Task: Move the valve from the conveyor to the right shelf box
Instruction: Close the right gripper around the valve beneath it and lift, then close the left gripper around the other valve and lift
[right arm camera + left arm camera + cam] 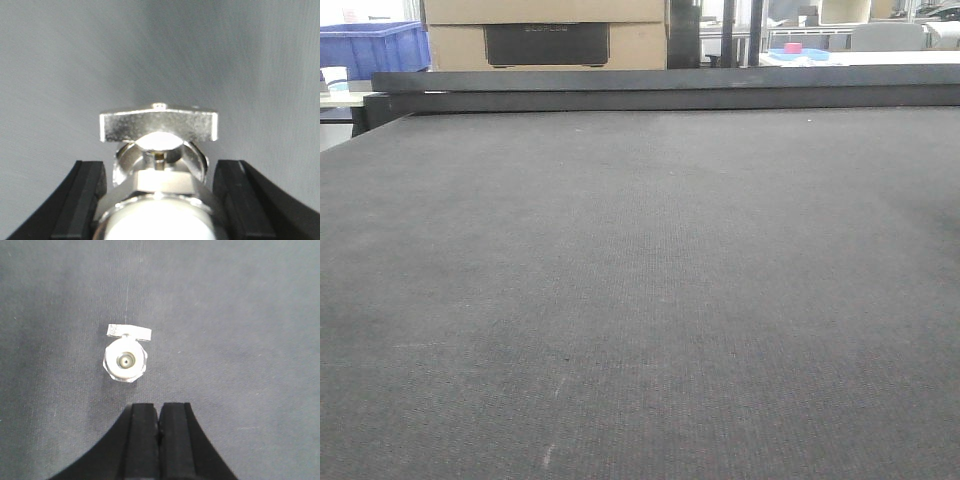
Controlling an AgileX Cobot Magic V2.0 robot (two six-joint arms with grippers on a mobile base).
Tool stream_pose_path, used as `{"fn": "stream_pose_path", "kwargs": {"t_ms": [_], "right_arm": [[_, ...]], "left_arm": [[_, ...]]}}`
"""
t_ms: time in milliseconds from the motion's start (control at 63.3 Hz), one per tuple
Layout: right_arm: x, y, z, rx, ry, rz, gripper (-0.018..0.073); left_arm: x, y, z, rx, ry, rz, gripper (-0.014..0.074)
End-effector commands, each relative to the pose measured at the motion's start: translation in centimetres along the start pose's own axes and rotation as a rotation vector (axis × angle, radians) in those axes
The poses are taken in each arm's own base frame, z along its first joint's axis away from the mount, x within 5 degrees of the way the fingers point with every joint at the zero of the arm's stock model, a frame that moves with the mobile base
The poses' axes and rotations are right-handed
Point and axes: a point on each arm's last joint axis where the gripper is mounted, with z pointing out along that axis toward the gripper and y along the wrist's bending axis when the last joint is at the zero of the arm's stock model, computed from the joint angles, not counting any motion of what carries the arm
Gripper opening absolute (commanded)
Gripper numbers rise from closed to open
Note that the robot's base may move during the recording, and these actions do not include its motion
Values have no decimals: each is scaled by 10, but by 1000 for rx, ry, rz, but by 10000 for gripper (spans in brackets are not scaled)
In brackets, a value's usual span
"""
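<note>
Down on the left of the conveyor [240, 315], the left end effector [159, 412] hangs with its pads pressed together, carrying nothing. Just beyond its tips a loose valve [125, 360] stands on the belt, round end facing up at the camera. That 1 can wait.

Across to the right, and here's the business. The right end effector [160, 167] has its 2 fingers [90, 190] either side of the held valve [162, 182]. By my reading they're clamped on the body, with the lever [159, 125] lying crosswise above the grip. The grey behind is streaked, so I can't tell how high it sits off the belt.

The front view gives mostly belt, with a blue bin [375, 48] far left and a cardboard box behind. No arm, no valve, and the shelf box shows in no view.

So this looks like the carry, and the care is all in the hold. That body is round and polished, so it could twist between flat pads. Keep the squeeze firm and the swing to the right smooth. Mind that wide lever at the box wall. Let go only once the valve is low inside. The left arm does best parked, well away from nudging its neighbour.
</note>
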Motion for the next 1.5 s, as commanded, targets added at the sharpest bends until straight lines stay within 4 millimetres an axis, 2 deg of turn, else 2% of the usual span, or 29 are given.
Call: {"fn": "stream_pose_path", "kwargs": {"t_ms": [0, 63, 126, 158, 364, 443, 522, 996, 1249, 1486], "right_arm": [[-2, 8, -23, -8, -85, -29, -167], [-1, 12, -30, -8, -112, -42, -167], [0, 13, -33, -8, -123, -46, -167], [1, 13, -33, -8, -122, -46, -167], [-1, 13, -34, -6, -137, -46, -167], [-2, 13, -33, -4, -146, -45, -167], [-2, 13, -33, -4, -150, -45, -167], [-2, 13, -33, -4, -150, -45, -167], [-3, 13, -33, -3, -155, -45, -167], [-3, 13, -33, -3, -159, -45, -167]], "left_arm": [[-14, 0, 10, -16, 61, -1, -111], [-22, 3, 21, -42, 94, 9, -103], [-27, 5, 32, -65, 121, 20, -57], [-29, 6, 37, -77, 132, 25, -18], [-34, 7, 66, -83, 205, 32, 378], [-34, 8, 76, -80, 235, 64, 476], [-35, 8, 85, -79, 256, 76, 535], [-36, 12, 142, -72, 366, 146, 550], [-35, 12, 145, -70, 368, 145, 547], [-25, 12, 153, -62, 394, 138, 547]]}}
